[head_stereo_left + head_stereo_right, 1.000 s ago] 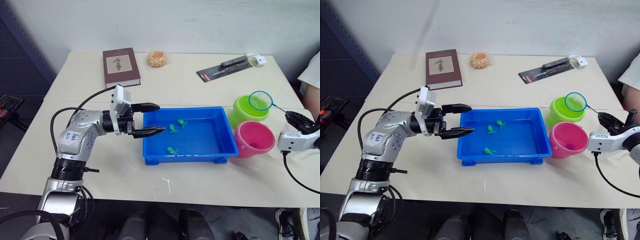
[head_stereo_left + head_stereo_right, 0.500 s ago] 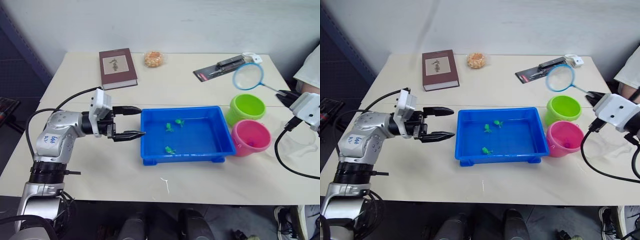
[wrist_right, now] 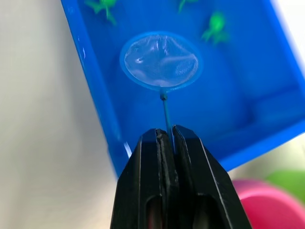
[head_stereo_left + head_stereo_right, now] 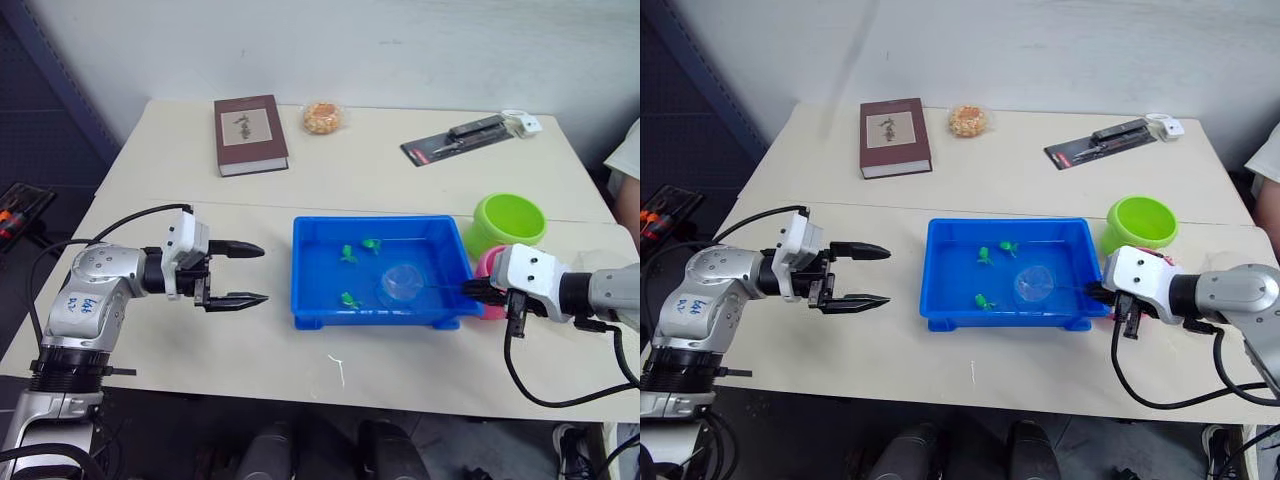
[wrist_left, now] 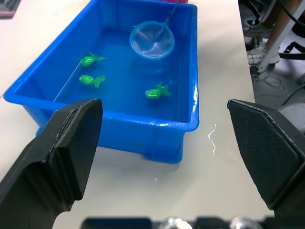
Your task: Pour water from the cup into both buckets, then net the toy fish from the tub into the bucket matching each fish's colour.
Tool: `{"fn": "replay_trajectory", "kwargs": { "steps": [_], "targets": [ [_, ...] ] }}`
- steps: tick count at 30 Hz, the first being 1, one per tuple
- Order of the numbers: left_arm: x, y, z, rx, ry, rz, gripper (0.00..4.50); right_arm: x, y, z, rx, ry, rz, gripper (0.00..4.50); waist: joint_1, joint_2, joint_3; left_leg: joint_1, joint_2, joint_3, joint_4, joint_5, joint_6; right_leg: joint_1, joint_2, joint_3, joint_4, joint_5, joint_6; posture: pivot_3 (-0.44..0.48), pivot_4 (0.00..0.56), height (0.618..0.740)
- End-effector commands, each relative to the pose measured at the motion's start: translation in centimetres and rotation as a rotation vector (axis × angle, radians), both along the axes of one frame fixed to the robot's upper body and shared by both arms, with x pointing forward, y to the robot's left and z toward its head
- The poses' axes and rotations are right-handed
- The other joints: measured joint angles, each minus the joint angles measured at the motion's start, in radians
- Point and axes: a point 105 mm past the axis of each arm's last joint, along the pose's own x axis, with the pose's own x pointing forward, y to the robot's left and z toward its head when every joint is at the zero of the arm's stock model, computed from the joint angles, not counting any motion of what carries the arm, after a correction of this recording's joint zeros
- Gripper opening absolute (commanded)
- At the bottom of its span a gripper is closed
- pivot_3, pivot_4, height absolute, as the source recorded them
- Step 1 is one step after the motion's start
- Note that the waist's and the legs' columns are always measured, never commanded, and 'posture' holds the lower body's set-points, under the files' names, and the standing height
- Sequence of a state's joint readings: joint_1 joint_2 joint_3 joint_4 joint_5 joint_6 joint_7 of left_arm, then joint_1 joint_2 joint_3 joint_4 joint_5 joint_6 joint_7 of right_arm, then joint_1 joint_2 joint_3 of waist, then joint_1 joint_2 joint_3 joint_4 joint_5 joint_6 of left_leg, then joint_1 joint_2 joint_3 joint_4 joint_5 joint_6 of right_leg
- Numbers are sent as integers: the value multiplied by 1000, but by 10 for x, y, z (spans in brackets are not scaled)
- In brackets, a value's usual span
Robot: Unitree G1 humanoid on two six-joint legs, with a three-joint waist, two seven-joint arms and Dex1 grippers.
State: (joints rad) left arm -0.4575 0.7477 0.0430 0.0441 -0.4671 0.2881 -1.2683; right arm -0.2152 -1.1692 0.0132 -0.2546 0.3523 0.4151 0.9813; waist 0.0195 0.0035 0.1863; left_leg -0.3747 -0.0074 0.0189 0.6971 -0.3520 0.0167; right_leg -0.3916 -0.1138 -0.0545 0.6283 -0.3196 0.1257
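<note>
Three green toy fish [image 4: 347,299] are what I can count in the tub — no pink ones visible among them, so the netting step is in hand and its remaining catches all look bound for the lime green bucket.

Left side first. My left gripper [image 4: 247,273] hangs over bare tabletop just beside the tub's left wall, fingers spread wide, grasping nothing. It looks idle for this step.

Centre: the blue tub [image 4: 310,262] sits flat on the table with a shallow layer of water. Two fish lie close together near the far wall; the third sits alone toward the near wall. The net [image 4: 404,283], light blue hoop, is lowered into the tub right of the middle, apart from all three fish — the right-hand fish of the far pair is the closest. In my right wrist view the mesh looks empty.

Right side: my right gripper [image 4: 472,291] is clenched on the net's thin dark handle, fingers pressed together just outside the tub's right wall. The pink bucket [image 4: 487,262] is mostly hidden behind that hand; the lime green bucket [image 4: 511,222] stands beyond it, near the tub's far right corner. The cup I cannot pick out.

Judgement on next move: sweep the hoop leftward, low, under the lone near fish, then lift level so it does not slide off the rim of the mesh. The thin handle in a pinched grip may twist — slow wrist motion advised. Then carry to the lime green bucket.
</note>
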Motion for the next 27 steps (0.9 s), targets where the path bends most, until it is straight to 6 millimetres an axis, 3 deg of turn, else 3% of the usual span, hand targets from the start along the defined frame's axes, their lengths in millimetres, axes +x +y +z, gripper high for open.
{"fn": "replay_trajectory", "kwargs": {
  "steps": [1,7,12,18,27],
  "targets": [
    [-1,-3,12,-9,-38,0,4491,13,-2,-3,34,38,-91,0,-1,0,0,0,0,0,0,0,0,0,0,0,0,0,0,0,150,738],
    [1,-6,16,-16,-22,11,4491,36,0,-11,68,118,-223,0,-11,0,0,0,0,0,-1,0,0,-1,0,0,0,0,0,0,150,738],
    [3,-7,20,-38,-6,27,4491,49,20,-13,101,113,-225,0,-21,0,0,0,0,0,-1,0,0,-1,0,0,0,0,0,0,150,738],
    [5,-6,21,-44,-3,59,4491,57,42,-8,159,72,-209,0,-21,0,0,-1,0,0,-1,0,0,-1,0,0,0,0,0,0,150,738],
    [6,-5,18,-41,2,85,4491,56,61,-4,235,53,-186,0,-21,0,0,-1,0,0,-1,0,0,-2,0,0,0,0,0,0,150,738]
  ]
}}
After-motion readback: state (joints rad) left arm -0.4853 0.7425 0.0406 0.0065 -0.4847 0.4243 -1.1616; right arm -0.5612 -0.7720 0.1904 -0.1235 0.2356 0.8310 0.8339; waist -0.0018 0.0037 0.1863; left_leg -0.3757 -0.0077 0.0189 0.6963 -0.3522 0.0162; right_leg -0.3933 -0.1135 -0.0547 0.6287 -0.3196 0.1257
